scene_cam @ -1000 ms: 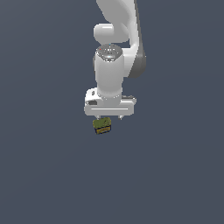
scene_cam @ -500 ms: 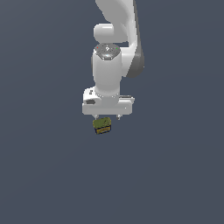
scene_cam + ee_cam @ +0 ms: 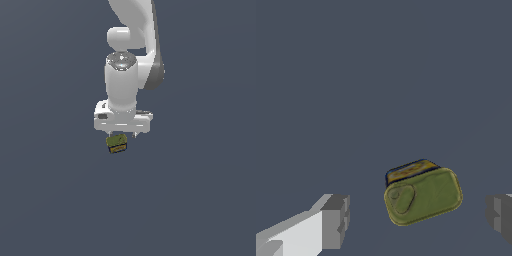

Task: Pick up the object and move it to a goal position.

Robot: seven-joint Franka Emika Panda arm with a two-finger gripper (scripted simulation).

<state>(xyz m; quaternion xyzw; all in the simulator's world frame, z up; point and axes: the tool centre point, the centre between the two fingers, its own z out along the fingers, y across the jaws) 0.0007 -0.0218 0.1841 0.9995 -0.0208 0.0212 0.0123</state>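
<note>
The object (image 3: 116,144) is a small olive-green and yellow block with a dark and orange edge, directly under the white hand in the exterior view. In the wrist view the object (image 3: 422,195) lies between the two grey fingertips, nearer one side, with clear gaps on both sides. My gripper (image 3: 122,135) is open around it, and neither finger pad (image 3: 336,220) touches it. The block's upper part shows below the fingers in the exterior view.
A plain dark grey-blue surface (image 3: 50,200) fills both views. The white arm (image 3: 135,45) rises behind the hand toward the top of the exterior view. No other objects or edges show.
</note>
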